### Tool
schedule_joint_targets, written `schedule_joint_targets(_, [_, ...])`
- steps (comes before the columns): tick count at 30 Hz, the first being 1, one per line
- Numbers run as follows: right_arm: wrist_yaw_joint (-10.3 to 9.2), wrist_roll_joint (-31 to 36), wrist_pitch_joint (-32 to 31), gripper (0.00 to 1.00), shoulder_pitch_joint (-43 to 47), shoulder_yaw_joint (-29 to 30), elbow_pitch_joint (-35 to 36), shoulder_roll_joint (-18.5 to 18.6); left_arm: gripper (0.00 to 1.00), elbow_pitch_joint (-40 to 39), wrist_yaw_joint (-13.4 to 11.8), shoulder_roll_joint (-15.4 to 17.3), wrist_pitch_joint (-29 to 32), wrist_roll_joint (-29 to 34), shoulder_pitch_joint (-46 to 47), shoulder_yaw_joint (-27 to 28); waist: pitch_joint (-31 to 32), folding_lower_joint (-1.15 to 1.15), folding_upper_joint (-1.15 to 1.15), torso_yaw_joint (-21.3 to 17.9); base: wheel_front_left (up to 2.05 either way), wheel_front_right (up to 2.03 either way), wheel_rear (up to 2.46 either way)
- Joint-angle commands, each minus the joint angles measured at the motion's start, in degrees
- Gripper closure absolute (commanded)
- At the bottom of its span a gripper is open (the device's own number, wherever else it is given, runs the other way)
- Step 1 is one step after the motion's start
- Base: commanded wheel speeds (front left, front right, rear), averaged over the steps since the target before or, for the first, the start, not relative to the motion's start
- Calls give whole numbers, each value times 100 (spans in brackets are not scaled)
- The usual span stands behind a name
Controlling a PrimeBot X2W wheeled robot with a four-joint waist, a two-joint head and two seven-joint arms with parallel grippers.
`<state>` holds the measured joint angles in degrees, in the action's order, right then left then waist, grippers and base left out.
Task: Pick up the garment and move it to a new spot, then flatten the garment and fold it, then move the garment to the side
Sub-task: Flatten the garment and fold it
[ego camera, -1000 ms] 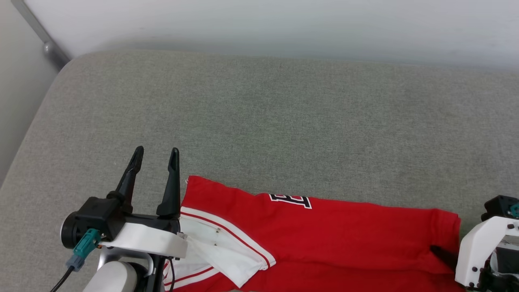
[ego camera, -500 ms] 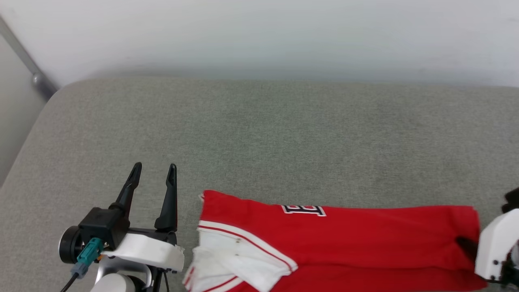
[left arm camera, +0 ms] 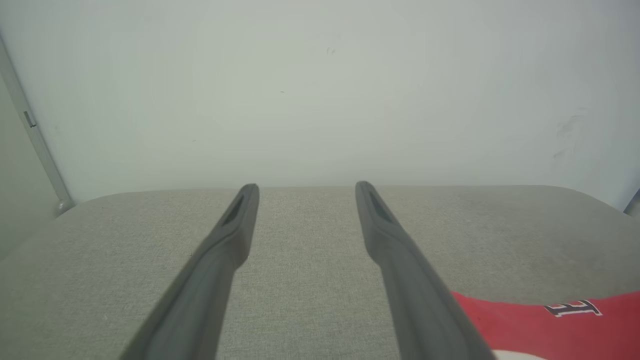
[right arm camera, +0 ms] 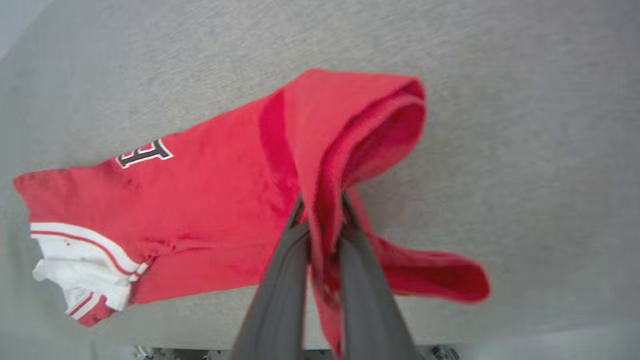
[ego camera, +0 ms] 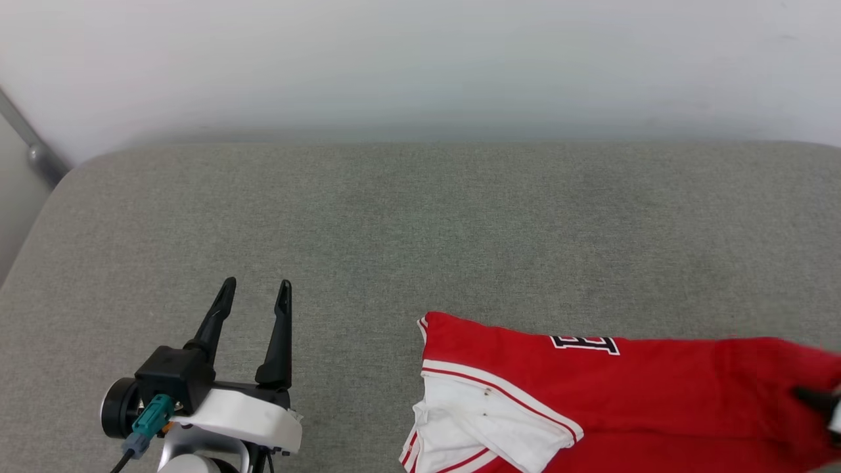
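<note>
The garment (ego camera: 657, 394), a bright red jersey with a white striped-trim sleeve (ego camera: 486, 420) and part of a black letter, lies folded over at the lower right of the grey cushion. My right gripper (right arm camera: 322, 207) is shut on the garment's (right arm camera: 210, 200) right end, and red cloth bunches up between and over its fingers. In the head view a dark fingertip of that right gripper (ego camera: 807, 395) shows at the right edge. My left gripper (ego camera: 255, 289) stands open and holds nothing, well left of the garment. In the left wrist view the left gripper (left arm camera: 306, 190) points at the wall, the garment (left arm camera: 550, 325) at lower right.
The grey fabric cushion (ego camera: 407, 223) stretches wide behind and left of the garment. A white wall (ego camera: 420, 59) rises along its far edge. A metal pole (ego camera: 29, 148) slants down at the far left corner.
My right gripper has shut on the garment's right end and pulled it right, away from the left gripper. The head camera has also shifted. The left gripper stays open.
</note>
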<state>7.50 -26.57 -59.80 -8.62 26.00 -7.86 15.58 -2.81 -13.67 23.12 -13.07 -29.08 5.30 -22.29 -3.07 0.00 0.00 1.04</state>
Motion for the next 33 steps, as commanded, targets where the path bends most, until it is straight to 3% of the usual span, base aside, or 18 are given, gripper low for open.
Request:
schedule_joint_targets(1, [-3, -248, -275, 100, -123, -9, 38, -315, 0, 1, -19, 14, 2, -17, -42, -16, 8, 0, 0, -10, 0, 0, 0])
schedule_joint_targets(5, [-3, -902, -807, 100, -213, -83, 121, -940, 0, 33, -12, 2, 11, -27, -28, -43, 25, 0, 0, -1, 0, 0, 0])
schedule_joint_targets(10, [-3, -2164, -926, 100, -102, -757, -19, -1278, 0, 69, 29, -27, 60, -32, 35, -124, 52, 0, 0, 85, 0, 0, 0])
schedule_joint_targets(17, [-2, -3347, 90, 100, -322, -2240, -741, -1275, 0, 96, 86, -42, 113, -57, 147, -207, 5, 0, 0, 212, 0, 0, 0])
schedule_joint_targets(24, [-2, -4054, 1190, 100, -682, -3769, -1220, -1274, 0, 191, 147, -49, 105, -80, 252, -251, -74, 0, 0, 324, 0, 0, 0])
schedule_joint_targets(25, [-2, -4102, 1336, 87, -720, -3918, -1289, -1274, 0, 204, 152, -52, 100, -72, 267, -253, -83, 0, 0, 337, 0, 0, 0])
schedule_joint_targets(26, [-2, -4122, 1450, 51, -753, -4075, -1359, -1273, 0, 215, 154, -55, 92, -68, 280, -255, -94, 0, 0, 349, 0, 0, 0])
schedule_joint_targets(27, [-2, -4109, 1547, 1, -797, -4220, -1426, -1273, 0, 231, 153, -62, 85, -70, 285, -256, -103, 0, 0, 357, 0, 0, 0])
schedule_joint_targets(33, [-2, -3904, 1907, 0, -1035, -4665, -1491, -1219, 0, 312, 110, -78, 73, -104, 250, -242, -105, 0, 0, 356, 0, 0, 0])
